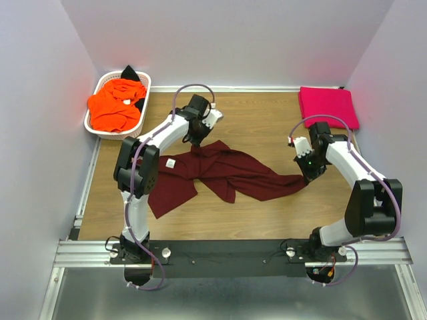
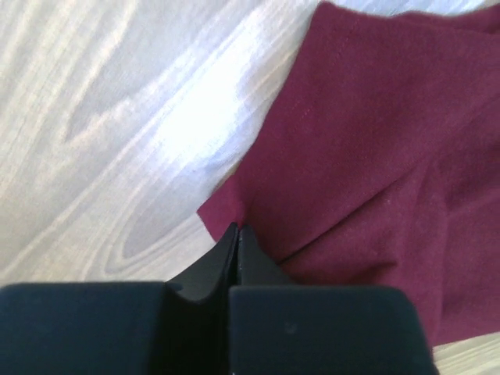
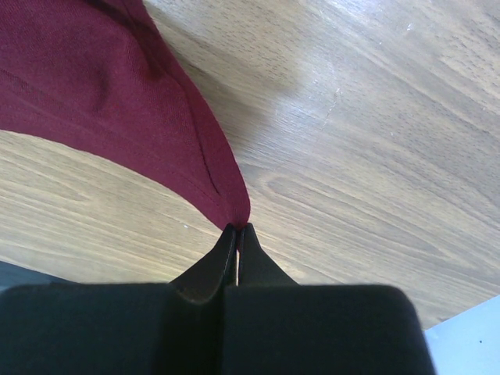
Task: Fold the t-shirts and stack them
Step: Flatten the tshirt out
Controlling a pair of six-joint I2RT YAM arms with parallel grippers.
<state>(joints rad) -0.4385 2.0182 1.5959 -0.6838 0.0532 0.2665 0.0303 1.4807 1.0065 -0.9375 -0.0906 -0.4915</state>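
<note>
Near edge: metal rail (image 1: 233, 252) carrying both arm bases, with grey floor in front of it.

Bench (image 1: 267, 127): wood-grain top, light brown, with glare patches in the wrist views.

Maroon t-shirt (image 1: 220, 175): unfolded and rumpled, lying mid-bench between the arms and stretched from left to right.

Label (image 1: 171, 163): small white tag on the shirt's left part. Its writing is too small to read, and no other brand or text is legible.

Left tool (image 2: 237, 230): clenched on a corner of the maroon cloth at the shirt's far edge.

Right tool (image 3: 237, 229): clenched on a pointed tip of the same shirt at its right end, low over the bench.

Pink t-shirt (image 1: 327, 105): folded flat at the far right corner.

Basket (image 1: 100, 131): white lattice, far left corner, holding the orange t-shirt (image 1: 112, 107), with a black t-shirt (image 1: 131, 72) peeking out behind it.

Walls (image 1: 227, 40): plain pale lilac, enclosing three sides.
</note>
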